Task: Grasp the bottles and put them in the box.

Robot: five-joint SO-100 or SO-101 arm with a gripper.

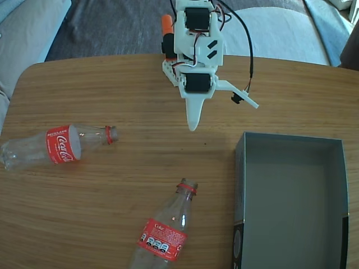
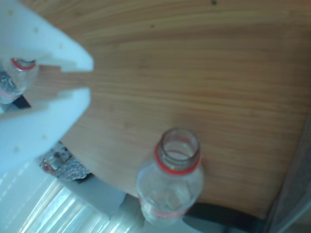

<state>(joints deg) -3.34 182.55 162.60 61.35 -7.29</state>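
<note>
Clear plastic, red labels: both bottles lie on the desk (image 1: pixel 112 84), one (image 1: pixel 56 145) at 9 o'clock in the fixed view, the other (image 1: pixel 165 230) at 6. The box (image 1: pixel 242 185) at 4 o'clock is empty, so no pick yet. My tool (image 1: pixel 224 109) hangs at 12, jaws shut, holding nothing. Next I'd drop over a bottle's body.

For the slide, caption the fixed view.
White gripper closed above the wooden table, two capless bottles lying beside an empty box.
</note>
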